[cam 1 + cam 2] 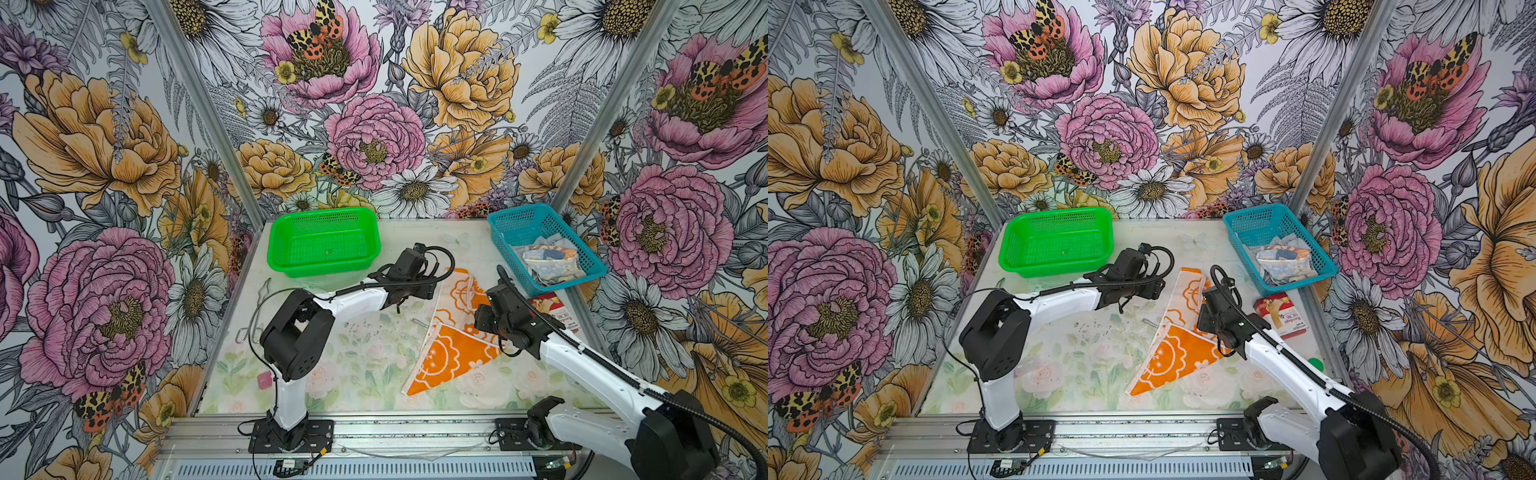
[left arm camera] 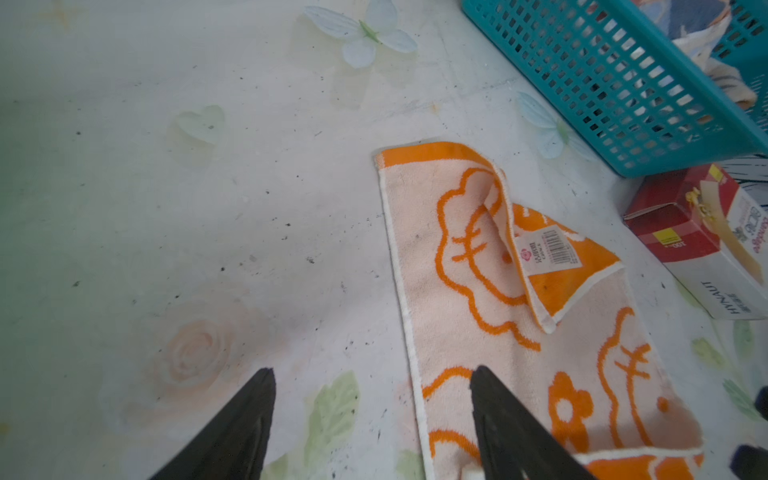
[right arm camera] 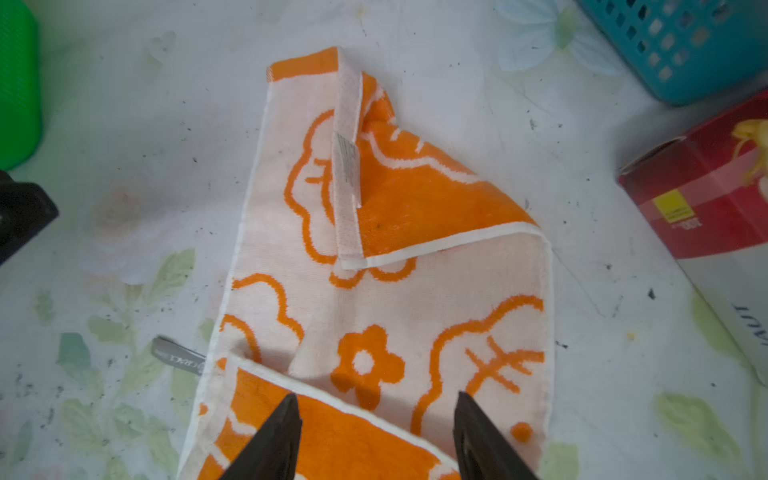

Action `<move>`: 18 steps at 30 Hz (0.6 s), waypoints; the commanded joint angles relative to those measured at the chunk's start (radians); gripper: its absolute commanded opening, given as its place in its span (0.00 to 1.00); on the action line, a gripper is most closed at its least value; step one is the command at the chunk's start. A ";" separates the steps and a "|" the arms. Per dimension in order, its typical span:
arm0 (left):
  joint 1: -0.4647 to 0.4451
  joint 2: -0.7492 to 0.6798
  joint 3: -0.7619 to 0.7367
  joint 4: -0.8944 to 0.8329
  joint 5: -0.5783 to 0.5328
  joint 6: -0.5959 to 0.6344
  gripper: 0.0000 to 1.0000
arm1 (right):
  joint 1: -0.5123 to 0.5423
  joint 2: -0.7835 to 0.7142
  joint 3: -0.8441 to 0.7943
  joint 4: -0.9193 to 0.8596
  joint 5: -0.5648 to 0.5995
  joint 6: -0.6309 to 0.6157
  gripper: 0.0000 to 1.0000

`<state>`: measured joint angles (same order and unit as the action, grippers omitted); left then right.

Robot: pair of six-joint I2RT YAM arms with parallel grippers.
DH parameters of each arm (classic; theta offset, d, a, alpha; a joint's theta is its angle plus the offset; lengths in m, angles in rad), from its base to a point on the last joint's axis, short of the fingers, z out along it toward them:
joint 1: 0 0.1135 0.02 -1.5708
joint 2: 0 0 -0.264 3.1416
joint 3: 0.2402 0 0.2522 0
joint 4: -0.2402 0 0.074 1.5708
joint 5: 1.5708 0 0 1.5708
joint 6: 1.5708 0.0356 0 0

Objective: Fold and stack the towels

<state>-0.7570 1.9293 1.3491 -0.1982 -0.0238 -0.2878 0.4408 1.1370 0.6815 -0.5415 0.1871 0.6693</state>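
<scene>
One of the towels (image 1: 453, 349), orange with white flower outlines, lies crumpled on the table right of centre in both top views (image 1: 1177, 353). Its pale underside faces up at the far end, with a corner folded over (image 3: 415, 199). My left gripper (image 2: 372, 372) is open low at the towel's left edge; one finger (image 2: 498, 415) is over the cloth, the other over bare table. My right gripper (image 3: 376, 395) is open just above the towel's middle fold, holding nothing. More towels (image 1: 548, 257) lie bundled in the teal basket, showing blue, orange and pale grey.
A green basket (image 1: 324, 268) stands at the back left and a teal basket (image 1: 509, 232) at the back right. A red-white carton (image 1: 1283, 318) lies right of the towel, close to my right arm. A grey tag (image 3: 174, 353) pokes out beside the towel.
</scene>
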 commanded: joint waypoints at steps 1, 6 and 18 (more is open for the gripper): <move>-0.012 0.060 0.044 0.023 0.021 0.003 0.75 | -0.020 0.070 -0.001 0.056 0.001 -0.095 0.59; -0.009 0.132 0.119 0.036 0.006 0.002 0.73 | -0.040 0.193 0.034 0.139 -0.012 -0.130 0.59; 0.030 0.197 0.159 0.055 0.044 -0.002 0.71 | -0.058 0.414 0.161 0.213 -0.055 -0.171 0.55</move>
<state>-0.7372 2.0960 1.4757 -0.1741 -0.0051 -0.2882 0.3908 1.5185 0.8036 -0.3687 0.1352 0.5163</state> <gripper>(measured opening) 0.711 0.554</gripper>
